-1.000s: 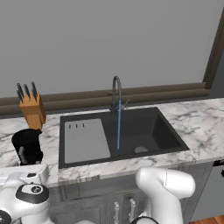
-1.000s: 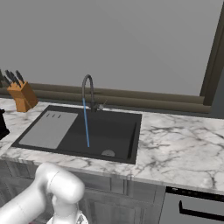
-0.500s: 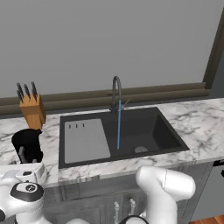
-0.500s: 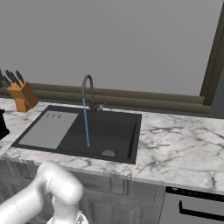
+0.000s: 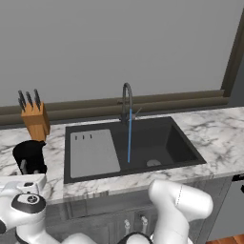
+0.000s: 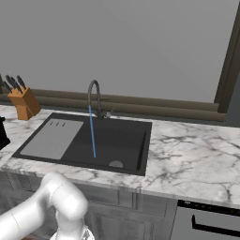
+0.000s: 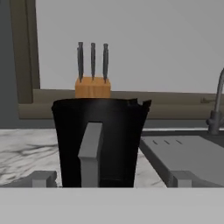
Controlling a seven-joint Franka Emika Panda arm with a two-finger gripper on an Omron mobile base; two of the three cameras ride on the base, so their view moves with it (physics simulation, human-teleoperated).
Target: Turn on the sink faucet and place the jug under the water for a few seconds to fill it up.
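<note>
The black jug (image 7: 103, 140) stands on the marble counter with its grey handle facing me. My gripper (image 7: 112, 179) is open, its fingertips (image 7: 43, 178) low on either side of the jug's base and holding nothing. In the left base view the jug (image 5: 29, 156) sits left of the sink (image 5: 167, 143), right in front of my hand. The sink faucet (image 5: 127, 101) is running: a thin blue stream of water (image 5: 129, 138) falls into the basin. From the right side I see the faucet (image 6: 95, 96), the water (image 6: 92, 133) and the jug (image 6: 2, 133) cut off by the left edge.
An orange-brown knife block (image 5: 36, 119) stands behind the jug against the back ledge. The flat grey drainboard (image 5: 93, 153) lies between the jug and the basin. Marble counter (image 6: 197, 154) stretches to the right of the sink.
My hand has edged a little closer to the jug. The water keeps running and nothing else has moved.
</note>
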